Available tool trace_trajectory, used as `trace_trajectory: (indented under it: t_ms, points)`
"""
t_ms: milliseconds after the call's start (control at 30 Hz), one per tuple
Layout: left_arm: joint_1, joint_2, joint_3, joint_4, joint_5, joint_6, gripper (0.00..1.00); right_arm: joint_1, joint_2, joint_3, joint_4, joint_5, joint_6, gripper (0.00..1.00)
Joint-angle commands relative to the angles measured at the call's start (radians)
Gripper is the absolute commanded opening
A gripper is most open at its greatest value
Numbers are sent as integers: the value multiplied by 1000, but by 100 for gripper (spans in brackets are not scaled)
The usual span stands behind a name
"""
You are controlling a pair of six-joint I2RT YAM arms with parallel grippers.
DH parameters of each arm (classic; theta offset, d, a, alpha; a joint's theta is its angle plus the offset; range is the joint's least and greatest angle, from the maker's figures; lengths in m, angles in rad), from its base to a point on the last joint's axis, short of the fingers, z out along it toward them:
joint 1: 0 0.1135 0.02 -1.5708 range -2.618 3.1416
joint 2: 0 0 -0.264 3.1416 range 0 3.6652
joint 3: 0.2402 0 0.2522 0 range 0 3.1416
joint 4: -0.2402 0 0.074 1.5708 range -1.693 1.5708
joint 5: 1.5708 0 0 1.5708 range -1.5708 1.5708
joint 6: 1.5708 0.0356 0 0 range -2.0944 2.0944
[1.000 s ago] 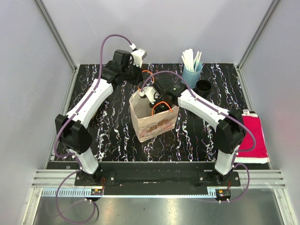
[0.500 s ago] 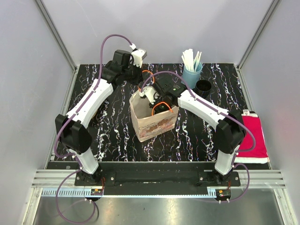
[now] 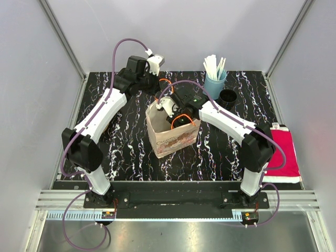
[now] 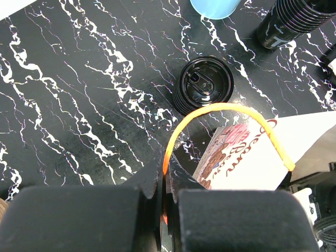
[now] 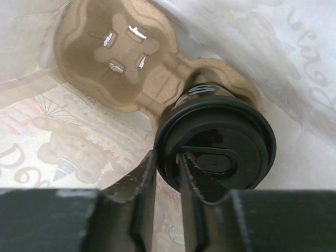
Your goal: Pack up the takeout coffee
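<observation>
The right gripper's (image 5: 167,157) dark, matte fingers stand a little apart. One is outside the rim of the coffee cup (image 5: 215,144) and one is over its glossy black round lid, whose sip hole faces up. The cup sits in one well of a moulded brown pulp carrier (image 5: 121,63) at the bottom of the paper bag (image 3: 173,137). The carrier's other well is bare, showing four slits. The bag's thin walls carry faint printed lettering and a teddy-bear drawing.

The left gripper (image 4: 164,176) is pinched shut on the thin orange handle (image 4: 231,107), which arcs smoothly above the bag's mouth. Beyond it a stack of black lids stands on the black, white-veined marble table (image 4: 79,79), near a ribbed stack of black cups (image 4: 291,21) and a blue cup (image 3: 215,83) of pale sticks.

The lid and carrier hide the cup's body. From overhead, the right wrist covers the bag's inside.
</observation>
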Motion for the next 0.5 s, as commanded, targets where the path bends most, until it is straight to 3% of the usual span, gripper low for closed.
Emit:
trace_trajectory:
  t_ms: [0, 467]
  points:
    - [-4, -46, 3, 50, 25, -2, 0, 3, -4, -4, -8, 35, -14, 31]
    - [-9, -41, 6, 49, 26, 0, 0, 5, -40, 74, -64, 49, -29, 50]
